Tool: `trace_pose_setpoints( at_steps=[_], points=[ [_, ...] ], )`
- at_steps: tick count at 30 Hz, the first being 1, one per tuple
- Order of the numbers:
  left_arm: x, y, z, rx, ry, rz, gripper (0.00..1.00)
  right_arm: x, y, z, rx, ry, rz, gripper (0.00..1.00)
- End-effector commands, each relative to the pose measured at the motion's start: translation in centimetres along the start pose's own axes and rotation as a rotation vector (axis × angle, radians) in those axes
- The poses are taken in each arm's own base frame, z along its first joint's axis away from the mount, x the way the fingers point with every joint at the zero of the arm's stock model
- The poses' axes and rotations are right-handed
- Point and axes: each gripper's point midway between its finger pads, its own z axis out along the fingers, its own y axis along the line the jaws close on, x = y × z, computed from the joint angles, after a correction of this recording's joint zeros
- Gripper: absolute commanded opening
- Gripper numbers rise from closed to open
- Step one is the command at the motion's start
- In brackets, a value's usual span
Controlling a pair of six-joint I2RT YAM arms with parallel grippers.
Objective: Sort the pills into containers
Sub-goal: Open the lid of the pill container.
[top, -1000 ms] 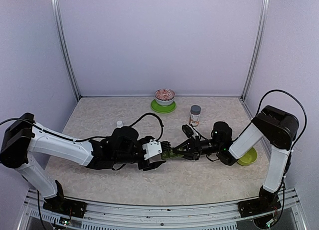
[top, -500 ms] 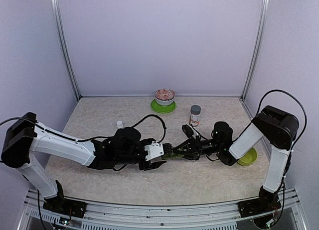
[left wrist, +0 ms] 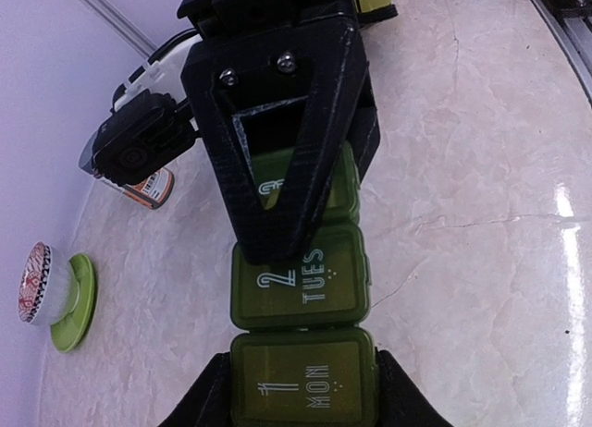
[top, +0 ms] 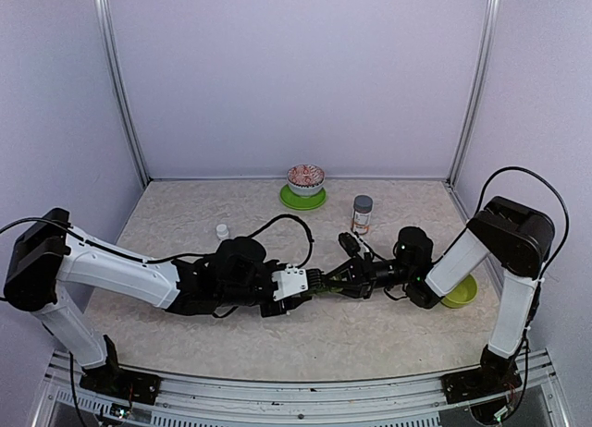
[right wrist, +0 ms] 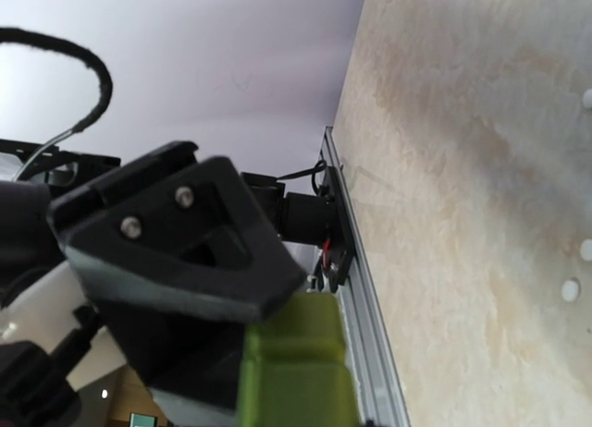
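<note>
The containers (left wrist: 301, 288) are a dark green strip of three lidded boxes, the lids marked "1 MON" and "2 TUES". They hang just above the table centre (top: 323, 283) between both grippers. My left gripper (left wrist: 301, 397) has its fingers (left wrist: 208, 399) pressed against both sides of the MON box. My right gripper (top: 335, 281) is shut on the far end, and its black finger (left wrist: 277, 140) covers the third lid. In the right wrist view the strip (right wrist: 296, 372) runs out from between my right gripper's (right wrist: 291, 330) jaws. Three pills (right wrist: 571, 289) lie as white specks on the table.
A grey-capped pill bottle (top: 362, 214) stands behind the grippers. A patterned bowl on a green plate (top: 305, 185) sits at the back wall. A lime-green bowl (top: 460, 291) lies under my right arm. A small white cap (top: 222, 230) rests at the left.
My left gripper has barely moved, and its jaws have closed in on the MON box. The right arm has stayed put, holding the strip.
</note>
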Motion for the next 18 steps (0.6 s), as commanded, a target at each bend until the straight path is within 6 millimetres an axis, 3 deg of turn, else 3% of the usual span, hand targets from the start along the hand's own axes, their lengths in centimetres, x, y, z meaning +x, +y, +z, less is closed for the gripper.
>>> trace_pose_setpoints(
  at_steps=[1, 14, 18],
  points=[
    [-0.64, 0.14, 0.33, -0.009, -0.003, 0.014, 0.38, 0.34, 1.55, 0.01, -0.040, 0.011, -0.045, 0.08],
    [-1.07, -0.09, 0.18, -0.002, -0.013, 0.003, 0.26, 0.34, 1.40, 0.07, -0.040, 0.016, -0.042, 0.07],
    [-1.15, 0.16, -0.45, -0.023, -0.036, -0.018, 0.56, 0.40, 1.53, 0.03, -0.046, 0.016, -0.039, 0.06]
  ],
)
